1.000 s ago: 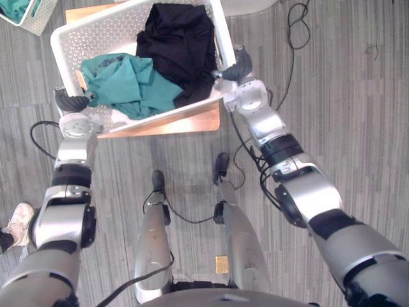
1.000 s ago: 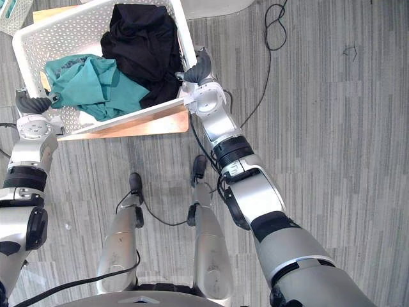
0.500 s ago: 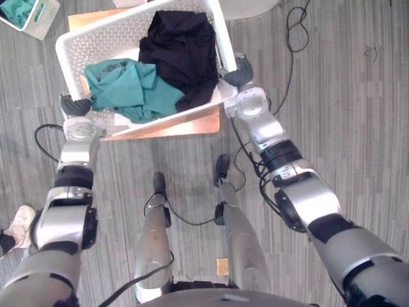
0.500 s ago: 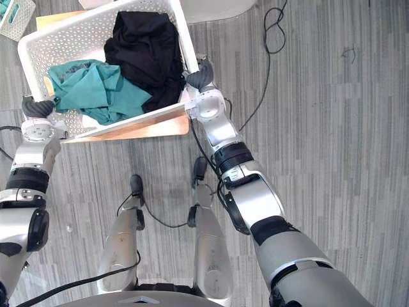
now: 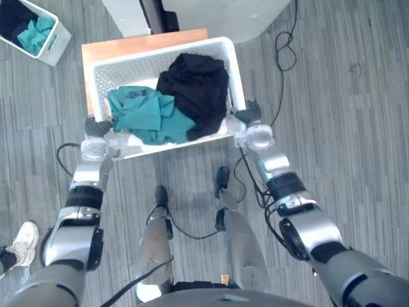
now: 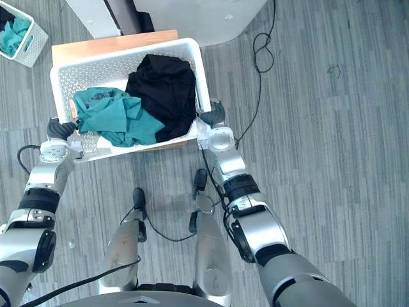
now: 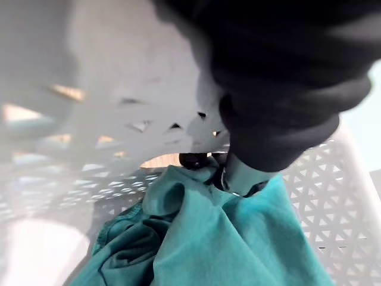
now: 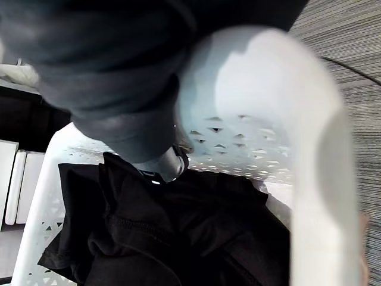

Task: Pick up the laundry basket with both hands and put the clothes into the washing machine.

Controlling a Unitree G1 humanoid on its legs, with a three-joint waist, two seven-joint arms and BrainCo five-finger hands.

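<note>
We clasp the white perforated plastic basket (image 5: 234,70) with left hand (image 5: 96,126), right hand (image 5: 246,115).
Upper centre: brown wooden table (image 5: 140,45), grey striped floor (image 5: 345,128).

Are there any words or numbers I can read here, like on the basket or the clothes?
No, there are none to read.
The white perforated plastic laundry basket has only holes, no letters.
The crumpled teal garment and the crumpled black garment in it show no print.
The small white basket on the floor and the pale grey machine behind show no label either.
</note>
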